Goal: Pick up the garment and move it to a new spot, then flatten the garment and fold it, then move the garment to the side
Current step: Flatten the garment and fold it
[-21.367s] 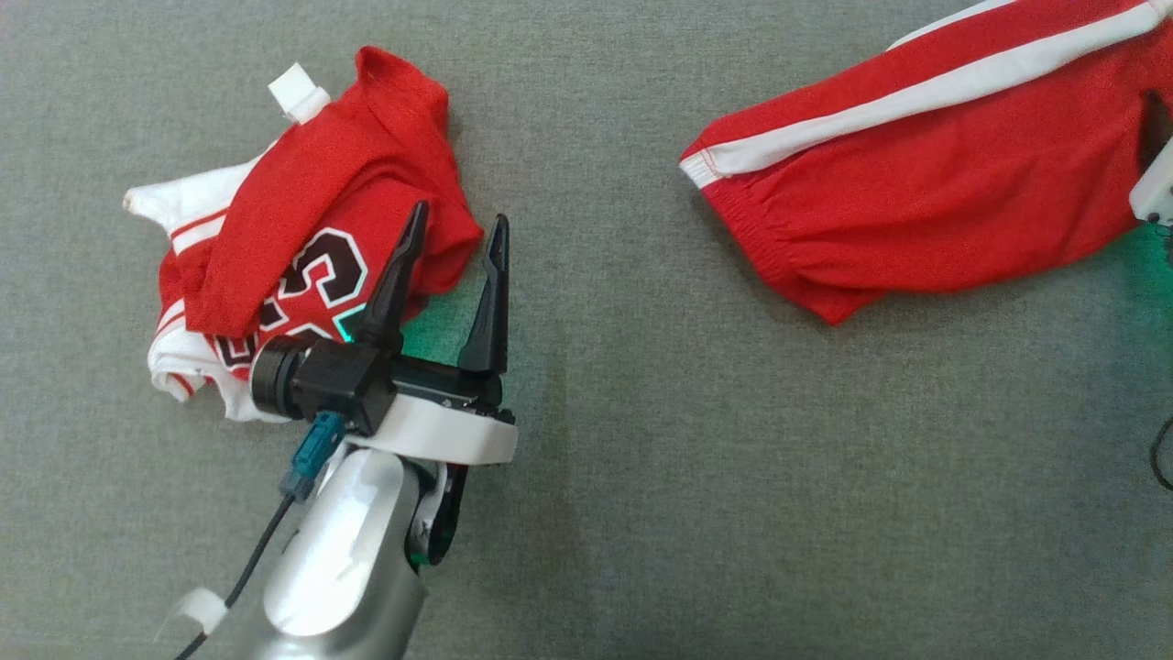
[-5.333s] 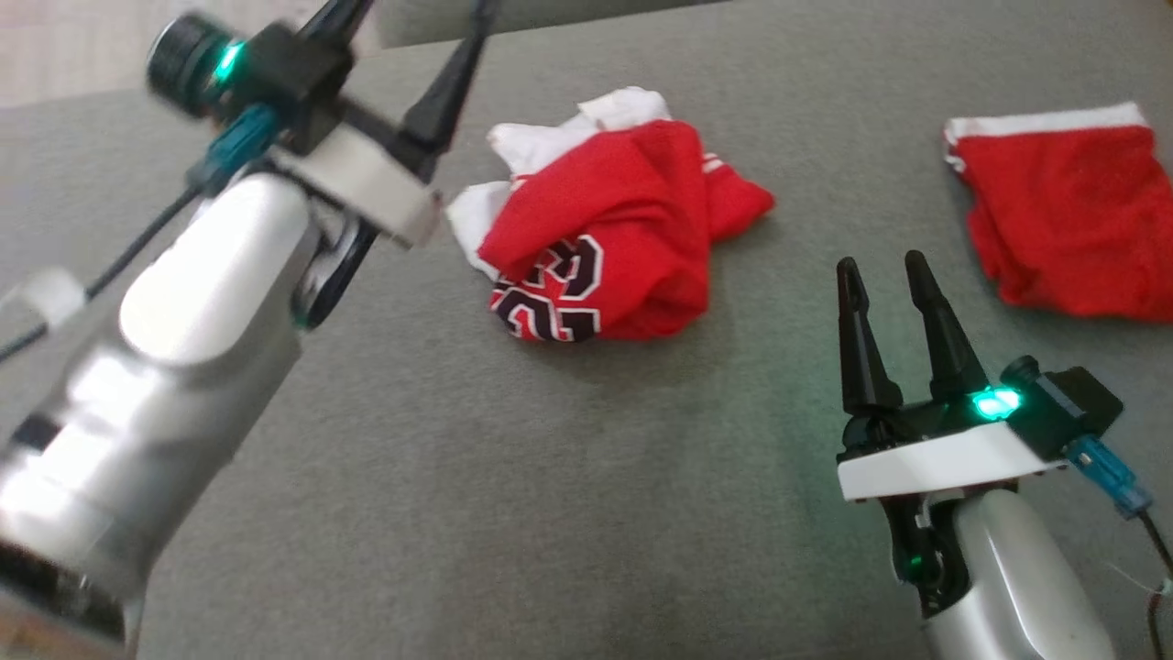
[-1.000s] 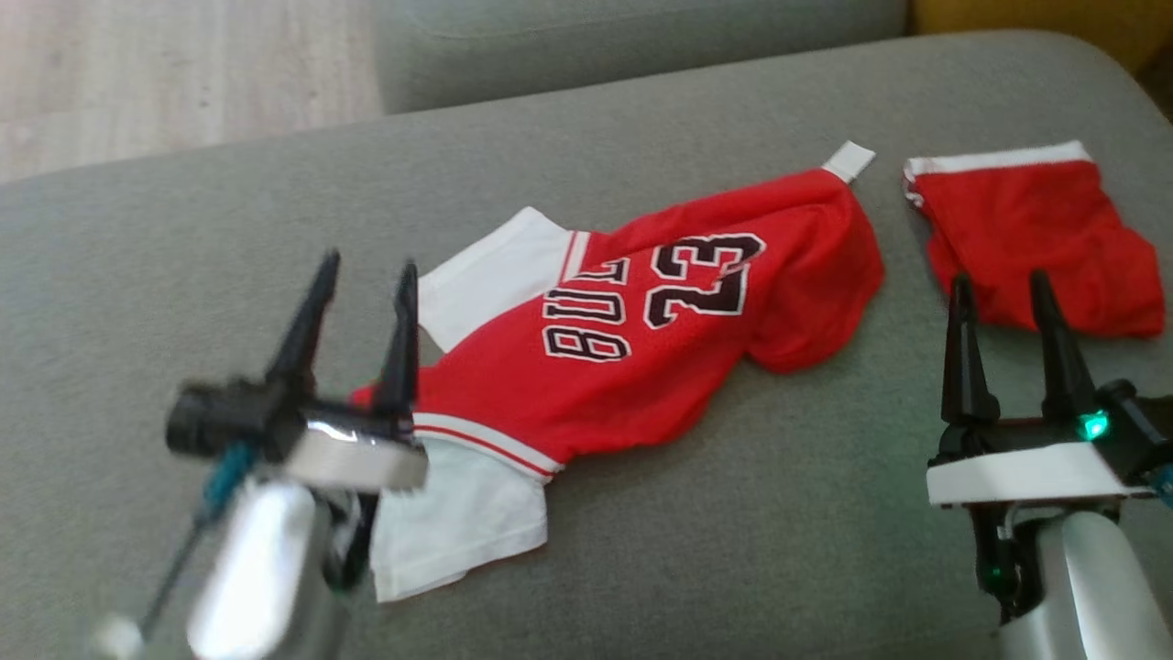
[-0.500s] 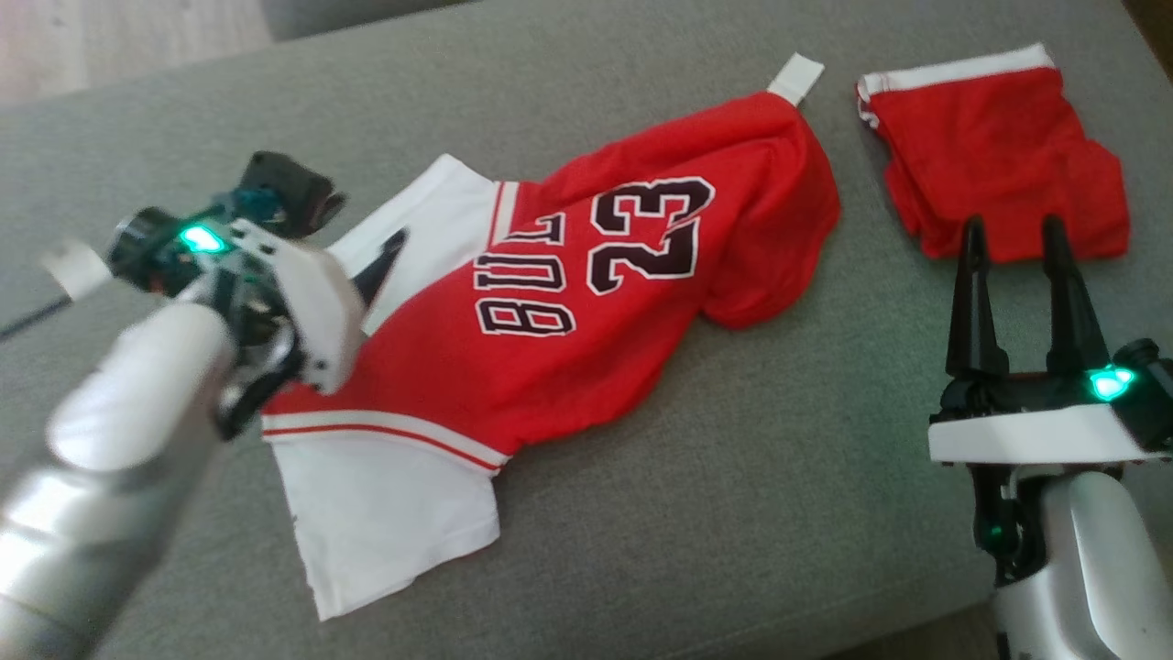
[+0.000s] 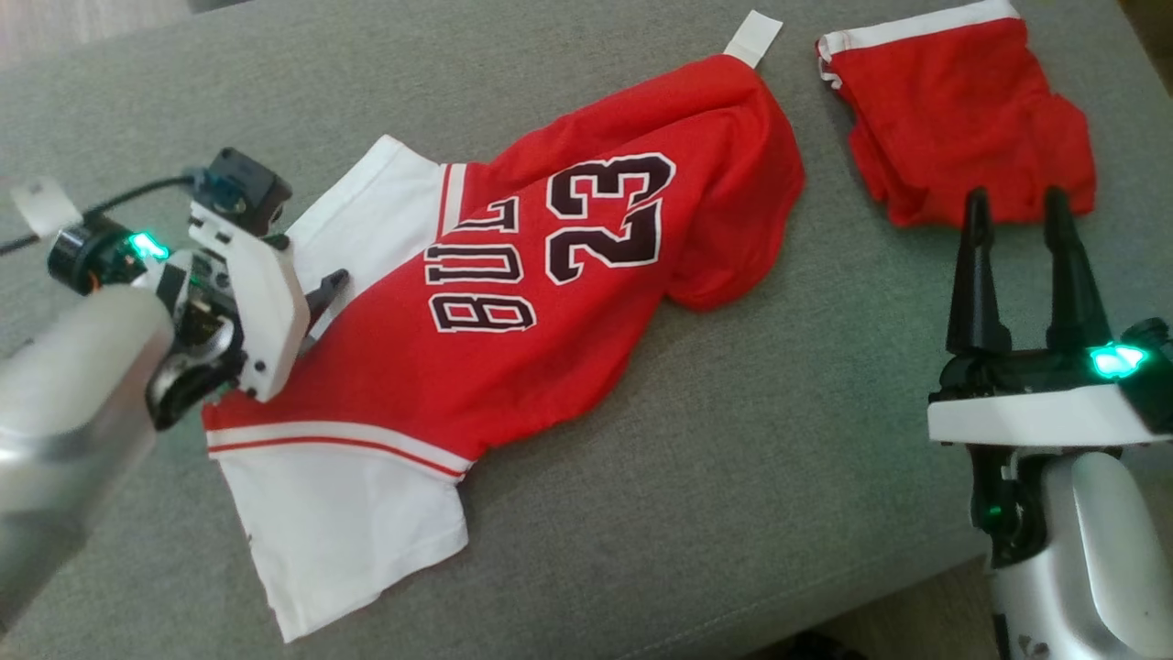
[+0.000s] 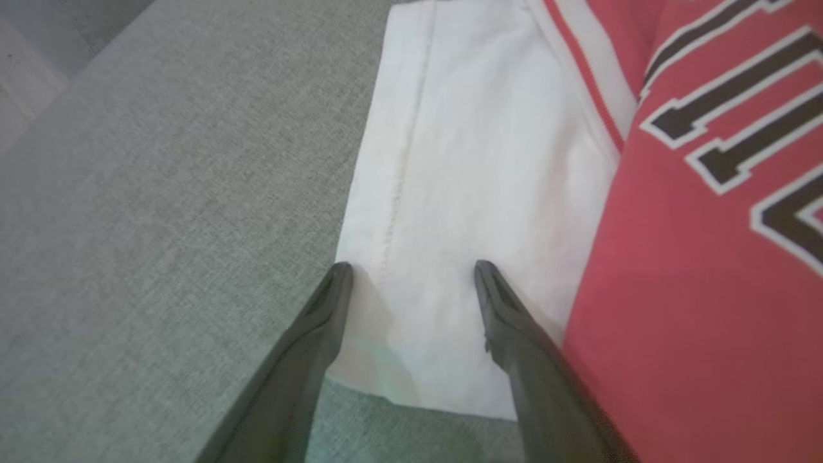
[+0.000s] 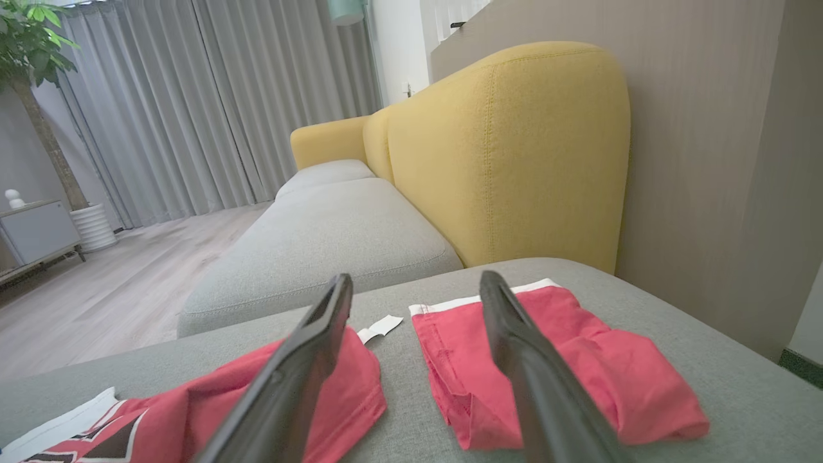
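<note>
The garment is a red jersey [image 5: 513,348] with white sleeves and dark "23" lettering, lying spread but rumpled on the grey cushion [image 5: 715,458]. My left gripper [image 5: 321,298] hangs at the jersey's left side and points down at the upper white sleeve [image 5: 367,202]. In the left wrist view the left gripper [image 6: 411,267] is open, its fingertips astride the sleeve [image 6: 469,193] near its end, with nothing held. My right gripper [image 5: 1015,197] stands open at the right, apart from the jersey, its tips just below the red shorts [image 5: 962,119]. The right wrist view shows the right gripper [image 7: 416,278] with nothing between its fingers.
The red shorts [image 7: 546,360] lie folded at the cushion's far right. A white tag [image 5: 753,37] sticks out at the jersey's far end. Behind stand a yellow sofa back [image 7: 508,148] and a grey seat [image 7: 321,231]. The cushion's front edge [image 5: 825,596] runs at the lower right.
The head camera has tilted, shifting the whole picture. My left gripper swung to point down at the white sleeve. The jersey, bunched seconds ago, lies spread out. The right gripper rose and turned.
</note>
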`<state>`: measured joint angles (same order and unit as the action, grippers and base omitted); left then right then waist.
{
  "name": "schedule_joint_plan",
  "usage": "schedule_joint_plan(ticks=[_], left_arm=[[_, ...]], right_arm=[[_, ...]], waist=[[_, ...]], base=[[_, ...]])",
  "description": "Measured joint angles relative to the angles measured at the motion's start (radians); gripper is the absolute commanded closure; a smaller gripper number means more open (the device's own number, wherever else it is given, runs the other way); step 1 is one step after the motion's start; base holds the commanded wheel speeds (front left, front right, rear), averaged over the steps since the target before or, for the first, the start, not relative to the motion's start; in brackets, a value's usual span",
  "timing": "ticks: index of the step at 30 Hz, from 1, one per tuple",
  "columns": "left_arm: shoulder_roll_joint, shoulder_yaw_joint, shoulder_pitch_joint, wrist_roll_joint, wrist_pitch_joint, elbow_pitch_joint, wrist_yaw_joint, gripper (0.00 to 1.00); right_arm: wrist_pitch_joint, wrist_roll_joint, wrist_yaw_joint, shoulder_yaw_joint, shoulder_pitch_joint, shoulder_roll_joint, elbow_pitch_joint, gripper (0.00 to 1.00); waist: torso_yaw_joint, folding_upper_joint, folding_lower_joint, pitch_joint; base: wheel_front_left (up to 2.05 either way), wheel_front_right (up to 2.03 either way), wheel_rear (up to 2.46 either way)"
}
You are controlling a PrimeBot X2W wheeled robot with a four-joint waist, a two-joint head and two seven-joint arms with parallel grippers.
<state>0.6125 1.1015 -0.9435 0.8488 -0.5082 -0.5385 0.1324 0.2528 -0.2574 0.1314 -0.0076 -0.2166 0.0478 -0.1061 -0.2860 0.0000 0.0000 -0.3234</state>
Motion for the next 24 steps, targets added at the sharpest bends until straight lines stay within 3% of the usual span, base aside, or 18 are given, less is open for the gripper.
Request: schedule_joint_plan(ticks=[4,5,6,11,18,24], left_arm=[[0.013,0.049,-0.03,0.094,-0.066,-0.003,0.0,0.0],[0.017,0.061,-0.036,0.111,-0.072,0.0,0.0,0.45],[0.023,0.07,-0.042,0.119,-0.072,0.001,0.0,1.0],[0.035,0.091,-0.072,0.086,0.027,-0.055,-0.002,1.0],[0.018,0.05,-0.183,-0.015,0.25,-0.22,-0.09,1.0],[-0.012,0.022,-0.26,-0.059,0.365,-0.319,-0.137,1.0]], right_arm=[[0.0,-0.003,0.0,0.006,-0.002,0.0,0.001,0.0],[0.0,-0.006,0.0,0.006,-0.002,0.0,0.001,0.0],[0.0,-0.007,0.0,0.006,-0.002,0.0,0.001,0.0],[0.0,-0.007,0.0,0.007,-0.002,0.0,0.001,0.0],[0.003,-0.007,0.0,0.012,-0.002,0.0,-0.003,0.0],[0.003,-0.007,0.0,0.017,-0.002,0.0,-0.009,0.0]], waist=[[-0.012,0.0,-0.0001,0.003],[-0.015,0.0,-0.0001,0.004],[-0.017,0.0,-0.0001,0.004],[-0.019,0.0,0.0,0.006],[-0.019,0.0,0.0,0.012],[-0.018,0.0,-0.0001,0.009]], base=[[0.0,0.0,0.0],[0.0,0.0,0.0],[0.0,0.0,0.0],[0.0,0.0,0.0],[0.0,0.0,0.0],[0.0,0.0,0.0]])
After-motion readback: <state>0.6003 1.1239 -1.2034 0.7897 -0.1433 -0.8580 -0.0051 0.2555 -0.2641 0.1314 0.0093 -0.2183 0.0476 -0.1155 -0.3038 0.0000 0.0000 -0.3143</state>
